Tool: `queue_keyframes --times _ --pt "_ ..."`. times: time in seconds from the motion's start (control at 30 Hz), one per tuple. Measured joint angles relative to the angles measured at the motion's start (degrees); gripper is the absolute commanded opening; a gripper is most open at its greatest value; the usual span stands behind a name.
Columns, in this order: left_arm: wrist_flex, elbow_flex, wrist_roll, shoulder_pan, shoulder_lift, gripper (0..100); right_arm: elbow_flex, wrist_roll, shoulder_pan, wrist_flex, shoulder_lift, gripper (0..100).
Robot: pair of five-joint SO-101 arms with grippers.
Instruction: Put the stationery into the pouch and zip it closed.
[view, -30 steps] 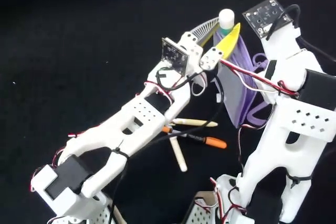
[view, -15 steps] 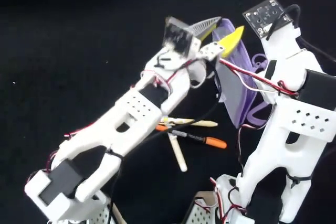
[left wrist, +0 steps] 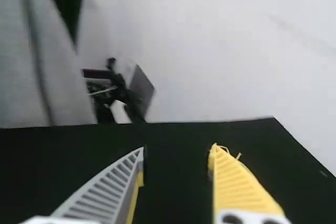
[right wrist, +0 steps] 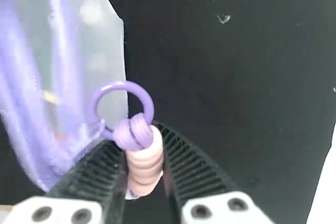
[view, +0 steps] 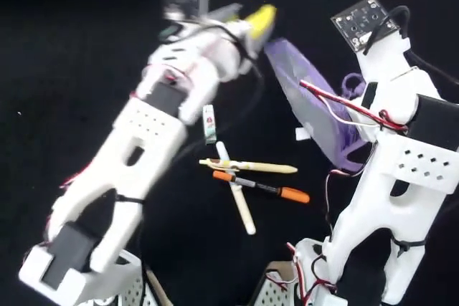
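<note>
Packing looks barely begun: pens [view: 251, 167] lie on the desk [view: 72, 69] beside the pouch [view: 308, 105], which the right gripper [right wrist: 140, 148] holds by its cord [right wrist: 144, 163], fingers clamped. The left gripper [left wrist: 176, 156], fingers apart, hovers near the pouch.

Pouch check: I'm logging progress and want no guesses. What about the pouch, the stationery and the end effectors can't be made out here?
Pouch contents: high view, the cloudy wall hides them; right wrist view, blurred beside the coiled strap in the right end effector.
Zip, open or closed: cannot tell, same reasons.
Small white item near the pens: too small, high view.
Left end effector: blurred, high view.
</note>
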Motion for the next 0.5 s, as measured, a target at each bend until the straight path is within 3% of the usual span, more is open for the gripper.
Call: queue_keyframes --times 0.23,0.5 --pt "6.77 0.00 12.31 -12.40 -8.18 20 0.00 0.00 0.00 0.00 0.00 1.1" --pt "15.65 0.00 13.10 -14.68 -1.93 20 0.00 -2.37 0.00 0.00 0.00 1.1"
